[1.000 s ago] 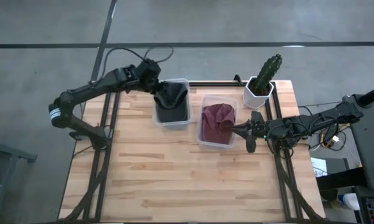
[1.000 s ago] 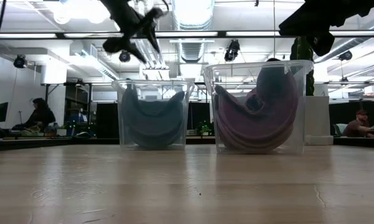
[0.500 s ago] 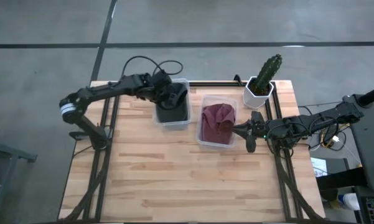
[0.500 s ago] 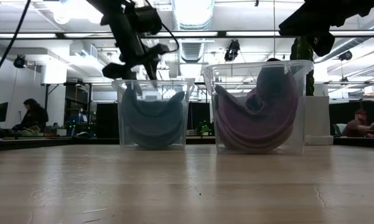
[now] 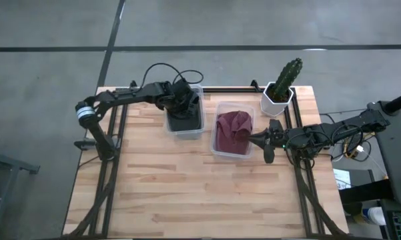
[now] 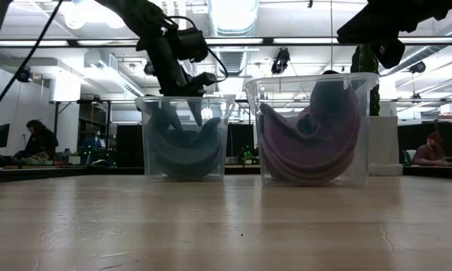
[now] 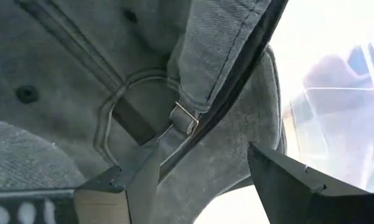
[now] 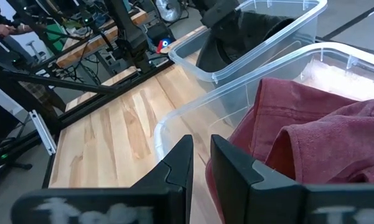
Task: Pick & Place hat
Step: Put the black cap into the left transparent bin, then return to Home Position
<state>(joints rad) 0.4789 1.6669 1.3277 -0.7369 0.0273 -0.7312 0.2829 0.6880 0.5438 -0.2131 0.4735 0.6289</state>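
A dark grey hat (image 5: 190, 122) lies in the left clear bin (image 5: 167, 127); a maroon hat (image 5: 233, 127) fills the right clear bin (image 5: 217, 151). My left gripper (image 5: 184, 107) is down inside the left bin, open. In the left wrist view its fingers (image 7: 121, 183) straddle the grey hat's back edge (image 7: 236, 68), beside the strap buckle (image 7: 185, 118). My right gripper (image 5: 252, 138) is shut and hovers off the right bin's right side, pointing at the maroon hat (image 8: 311, 124). My left gripper comes slanting down from the table's left and far side into the bin, its open fingers on either side of the grey hat's back edge by the strap (image 7: 174, 134). I cannot tell whether they touch it. The hat rests in the bin.
A potted cactus (image 5: 285, 79) stands at the table's far right corner, behind the right bin. The near half of the wooden table (image 5: 187, 193) is bare. People sit at desks (image 6: 41, 143) in the room beyond.
My left gripper has moved from above the left bin's far left corner toward the table's right and down into the bin, ending over the grey hat. The hats and bins have stayed in place. My right arm has kept still.
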